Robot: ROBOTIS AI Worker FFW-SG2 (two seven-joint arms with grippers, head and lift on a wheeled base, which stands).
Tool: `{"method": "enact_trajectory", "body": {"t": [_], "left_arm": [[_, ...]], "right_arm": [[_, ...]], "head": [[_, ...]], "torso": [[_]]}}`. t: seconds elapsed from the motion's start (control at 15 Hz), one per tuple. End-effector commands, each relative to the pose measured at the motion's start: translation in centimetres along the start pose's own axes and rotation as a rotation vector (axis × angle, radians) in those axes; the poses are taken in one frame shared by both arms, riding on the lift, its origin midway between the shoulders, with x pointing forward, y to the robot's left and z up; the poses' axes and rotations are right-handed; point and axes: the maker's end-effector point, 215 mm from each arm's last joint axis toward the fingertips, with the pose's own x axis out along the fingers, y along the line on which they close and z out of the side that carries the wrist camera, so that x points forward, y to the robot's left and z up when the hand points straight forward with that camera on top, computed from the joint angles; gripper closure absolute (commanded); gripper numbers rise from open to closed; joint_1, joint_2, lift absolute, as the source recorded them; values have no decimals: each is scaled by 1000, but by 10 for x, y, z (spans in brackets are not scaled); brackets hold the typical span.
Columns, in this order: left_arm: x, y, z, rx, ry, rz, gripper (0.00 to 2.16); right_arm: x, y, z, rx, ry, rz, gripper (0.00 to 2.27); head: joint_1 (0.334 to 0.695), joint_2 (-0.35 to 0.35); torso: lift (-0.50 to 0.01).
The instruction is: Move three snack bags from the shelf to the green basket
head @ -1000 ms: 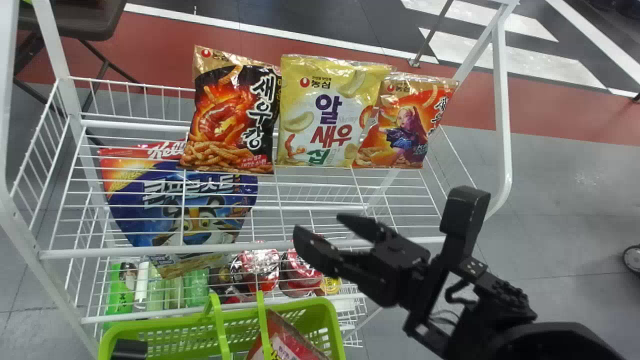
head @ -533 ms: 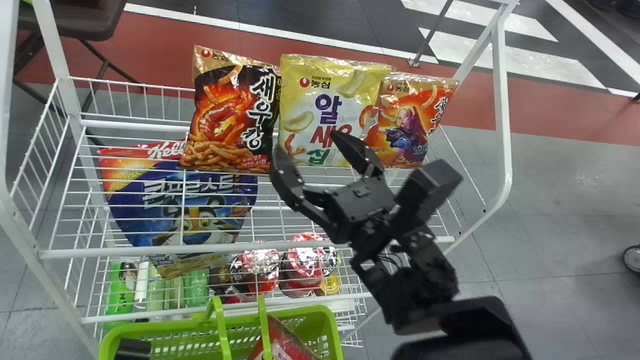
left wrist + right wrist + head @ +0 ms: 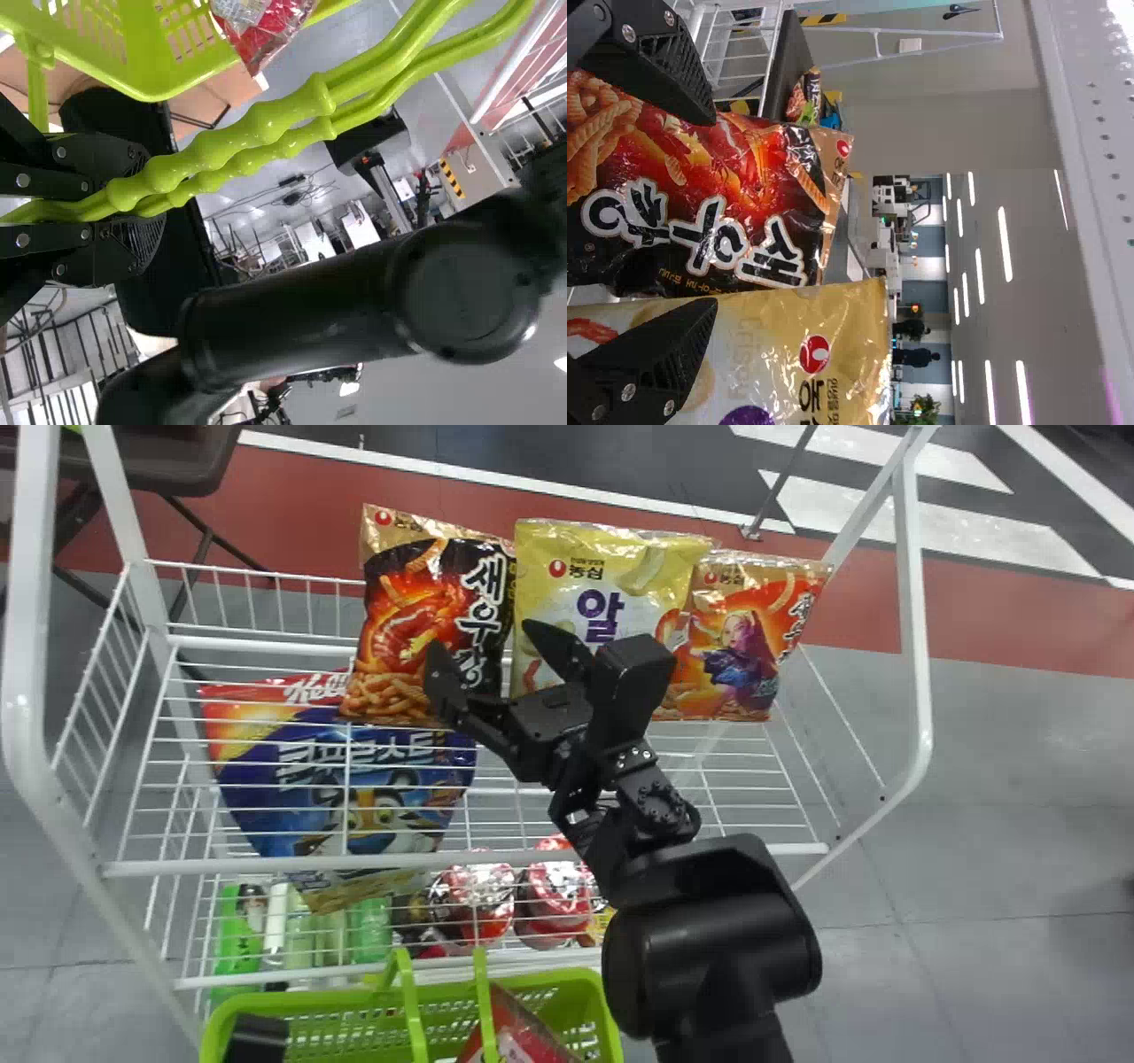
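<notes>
Black bag point(image 3: 397, 615) and yellow bag point(image 3: 589, 571) propped on the shelf point(image 3: 266, 865), right fingers point(image 3: 558, 651) held open before them, handles point(image 3: 252, 127) of the green basket point(image 3: 580, 988) gripped by left fingers point(image 3: 69, 250)

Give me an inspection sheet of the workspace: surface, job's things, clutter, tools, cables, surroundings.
Surface: white wire shelf
Job's things: dark bag, yellow bag and orange bag side by side on the shelf; red bag in the green basket
Clutter: cereal bag and red containers below that shelf
Tools: left tool shut on the basket's handles; right tool open before dark and yellow bags
Cables: thin dark ones in the left wrist view's background
Surroundings: dark table behind the shelf, red floor strip
</notes>
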Motion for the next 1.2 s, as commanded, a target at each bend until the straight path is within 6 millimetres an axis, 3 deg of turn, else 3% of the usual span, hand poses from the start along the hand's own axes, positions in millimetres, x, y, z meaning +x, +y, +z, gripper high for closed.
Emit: {"method": "enact_trajectory", "body": {"t": [0.0, 0.2, 0.27, 0.4, 0.47, 0.53, 0.87, 1.13], "left_arm": [[-2, 1, 1, 1, 1, -5, 1639], [-3, 1, 5, 9, 3, -7, 1639], [-4, 1, 5, 10, 4, -7, 1639], [-7, 3, 5, 6, 4, -3, 1639], [-8, 3, 6, 5, 0, -5, 1639], [-8, 3, 5, 3, 0, -3, 1639], [-8, 2, 4, -3, 6, -5, 1639], [-7, 1, 3, -4, 7, -7, 1639]], "right_arm": [[19, 9, -17, -1, 47, 26, 100], [34, 12, -30, 0, 96, 44, 292], [37, 19, -31, 0, 111, 62, 667], [38, 28, -41, 9, 153, 90, 1747], [36, 34, -48, 18, 180, 114, 2047], [35, 39, -47, 21, 184, 137, 2192], [12, 69, -30, 43, 191, 238, 2243], [-34, 65, -3, 49, 208, 226, 2246]], "head": [[695, -280], [695, -235], [695, -229], [695, -213], [695, -203], [695, -194], [695, -151], [695, -157]], "torso": [[-47], [-47], [-47], [-47], [-47], [-47], [-47], [-47]]}}
